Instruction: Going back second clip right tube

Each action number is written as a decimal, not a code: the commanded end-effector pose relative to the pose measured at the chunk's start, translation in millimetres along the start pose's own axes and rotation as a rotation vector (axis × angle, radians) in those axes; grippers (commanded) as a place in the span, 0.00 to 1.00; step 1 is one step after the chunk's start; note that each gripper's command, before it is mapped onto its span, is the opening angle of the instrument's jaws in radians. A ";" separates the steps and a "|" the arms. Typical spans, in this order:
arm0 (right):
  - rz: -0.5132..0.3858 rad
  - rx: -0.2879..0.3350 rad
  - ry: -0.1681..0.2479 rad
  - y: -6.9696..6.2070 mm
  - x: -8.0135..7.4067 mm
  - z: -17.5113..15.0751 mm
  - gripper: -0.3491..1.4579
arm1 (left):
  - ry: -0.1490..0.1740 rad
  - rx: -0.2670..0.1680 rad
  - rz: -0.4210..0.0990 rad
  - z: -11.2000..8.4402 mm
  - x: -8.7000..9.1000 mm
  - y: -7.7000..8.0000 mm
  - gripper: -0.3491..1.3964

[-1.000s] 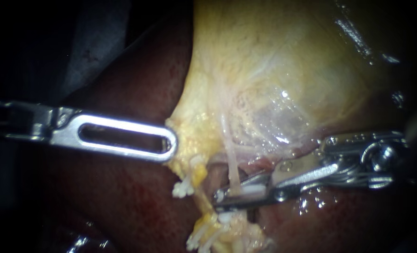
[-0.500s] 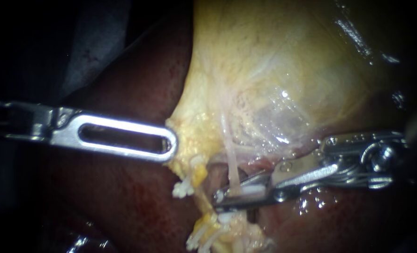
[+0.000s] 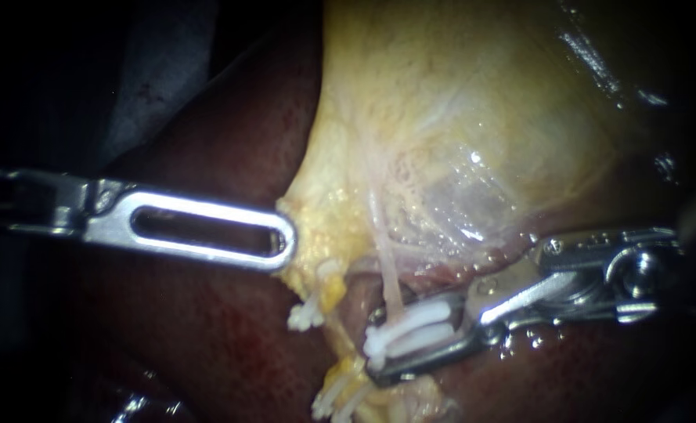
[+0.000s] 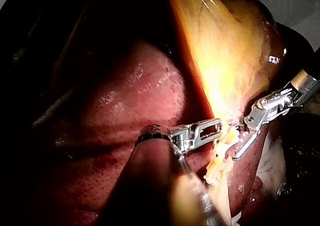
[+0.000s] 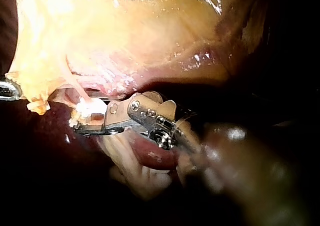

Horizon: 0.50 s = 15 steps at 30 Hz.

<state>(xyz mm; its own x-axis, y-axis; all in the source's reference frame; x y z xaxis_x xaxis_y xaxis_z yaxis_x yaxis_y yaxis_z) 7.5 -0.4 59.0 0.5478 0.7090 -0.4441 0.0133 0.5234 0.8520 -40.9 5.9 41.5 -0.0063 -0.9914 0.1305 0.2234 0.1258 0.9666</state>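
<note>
My right instrument point(image 3: 375, 345) comes in from the right, its jaws open around a white clip point(image 3: 406, 329). The clip sits across the thin pale right tube point(image 3: 388, 274), which runs down from the yellow gallbladder point(image 3: 457, 117). In the right wrist view the same clip point(image 5: 85, 108) shows between the jaws of the right instrument point(image 5: 82, 121). My left instrument point(image 3: 285, 239), with a slotted jaw, is shut on the gallbladder's lower left edge. The left wrist view shows the left instrument point(image 4: 217, 127) at that edge, facing the right instrument point(image 4: 237, 146).
Dark red liver point(image 3: 207, 329) lies under and around both instruments. White clips point(image 3: 307, 316) sit on a yellow strand left of the right tube, and more clips point(image 3: 340, 395) lie lower on it. Wet glistening tissue lies under the right instrument's wrist point(image 3: 629, 270).
The right instrument's jaws have opened and tilted, baring the white clip on the tube. The left instrument and the gallbladder edge have stayed put.
</note>
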 end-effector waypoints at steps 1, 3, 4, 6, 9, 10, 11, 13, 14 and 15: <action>-0.010 -0.002 0.001 -0.1 0.1 -0.2 0.44 | 0.000 0.000 0.000 0.0 0.0 0.0 0.00; -0.021 -0.006 0.004 0.0 0.1 -0.5 0.45 | 0.000 0.000 0.000 0.0 0.0 0.0 0.00; -0.027 -0.007 0.005 0.0 0.2 -0.6 0.45 | 0.000 0.000 0.000 0.0 0.0 0.0 0.00; -0.031 -0.018 0.013 0.1 0.3 -1.2 0.45 | 0.000 0.000 0.000 0.0 0.0 0.0 0.00; -0.039 -0.050 0.037 0.2 0.5 -2.2 0.45 | 0.000 0.000 0.000 0.0 0.0 0.0 0.00; -0.044 -0.055 0.040 0.2 0.5 -2.4 0.45 | 0.000 0.000 0.000 0.0 0.0 0.0 0.00; -0.048 -0.059 0.043 0.2 0.6 -3.0 0.45 | 0.000 0.000 0.000 0.0 0.0 0.0 0.00; -0.056 -0.067 0.050 0.2 0.7 -4.1 0.45 | 0.000 0.000 0.000 0.0 0.0 0.0 0.00; -0.060 -0.072 0.053 0.2 0.8 -4.6 0.45 | 0.000 0.000 0.000 0.0 0.0 0.0 0.00; -0.063 -0.077 0.057 0.2 1.0 -5.0 0.45 | 0.000 0.000 0.000 0.0 0.0 0.0 0.00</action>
<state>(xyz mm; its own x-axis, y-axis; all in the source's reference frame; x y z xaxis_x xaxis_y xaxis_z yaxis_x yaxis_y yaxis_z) 3.6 3.2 57.2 0.4974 0.6922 -0.5229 -0.0160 0.6100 0.7922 -40.9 5.9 41.5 -0.0061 -0.9914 0.1305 0.2234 0.1258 0.9666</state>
